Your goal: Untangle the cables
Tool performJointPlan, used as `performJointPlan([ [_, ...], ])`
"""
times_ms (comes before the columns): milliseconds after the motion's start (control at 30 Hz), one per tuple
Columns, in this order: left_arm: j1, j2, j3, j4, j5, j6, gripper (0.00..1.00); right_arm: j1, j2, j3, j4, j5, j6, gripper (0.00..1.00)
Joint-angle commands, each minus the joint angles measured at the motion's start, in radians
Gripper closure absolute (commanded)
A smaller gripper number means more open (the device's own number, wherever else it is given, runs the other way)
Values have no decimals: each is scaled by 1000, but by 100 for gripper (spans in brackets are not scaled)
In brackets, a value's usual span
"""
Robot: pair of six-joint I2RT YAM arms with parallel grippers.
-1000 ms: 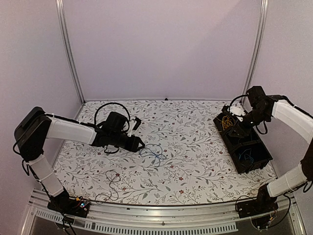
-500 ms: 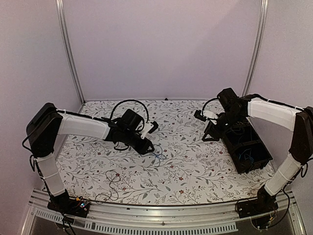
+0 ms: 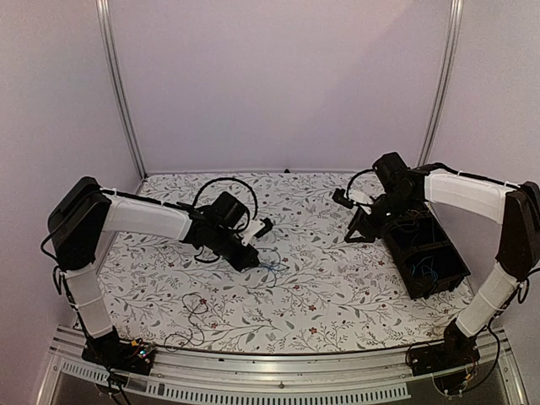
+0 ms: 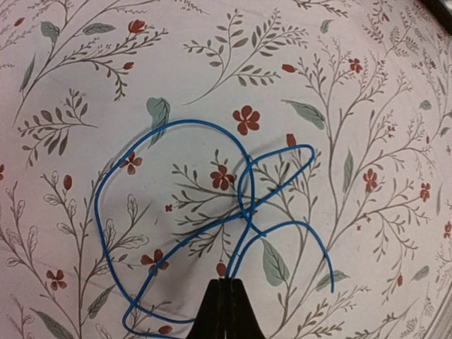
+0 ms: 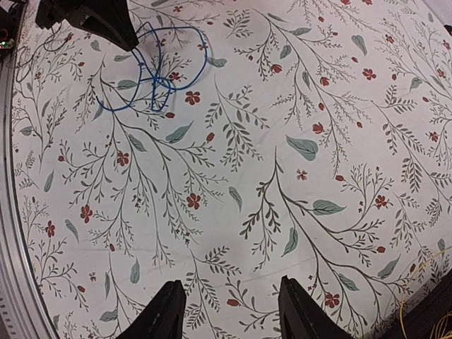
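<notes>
A blue cable lies in loose crossed loops on the flowered table, left of centre. My left gripper is down at its left side. In the left wrist view the gripper is shut on two strands of the blue cable. My right gripper hangs open over the table's right half, just left of the black bin. Nothing lies between its fingers. The right wrist view shows the blue cable far off and a yellow cable at the lower right edge.
A black two-part bin stands at the right with blue wire in its near half. A thin dark cable lies near the front left. The left arm's thick black loop arches over its wrist.
The left gripper came down over the blue cable and shut on it. The right arm swung from above the bin to over the table, then held nearly still.
</notes>
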State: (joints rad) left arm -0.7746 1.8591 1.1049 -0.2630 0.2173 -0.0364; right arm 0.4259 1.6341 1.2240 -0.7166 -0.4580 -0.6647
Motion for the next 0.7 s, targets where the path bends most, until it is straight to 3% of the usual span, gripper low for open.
performJointPlan([
  [0,-15,-80,20,19,12,9,100,1,8,59,17,-67,19,51],
  [167,-16,-245,-31,172,74,-2,100,1,22,158,38,-226,66,49],
  [333,-15,-318,-38,221,73,-37,100,10,118,288,13,-398,138,49],
  [667,-6,-379,-52,323,115,-77,100,105,201,354,45,-414,136,36],
])
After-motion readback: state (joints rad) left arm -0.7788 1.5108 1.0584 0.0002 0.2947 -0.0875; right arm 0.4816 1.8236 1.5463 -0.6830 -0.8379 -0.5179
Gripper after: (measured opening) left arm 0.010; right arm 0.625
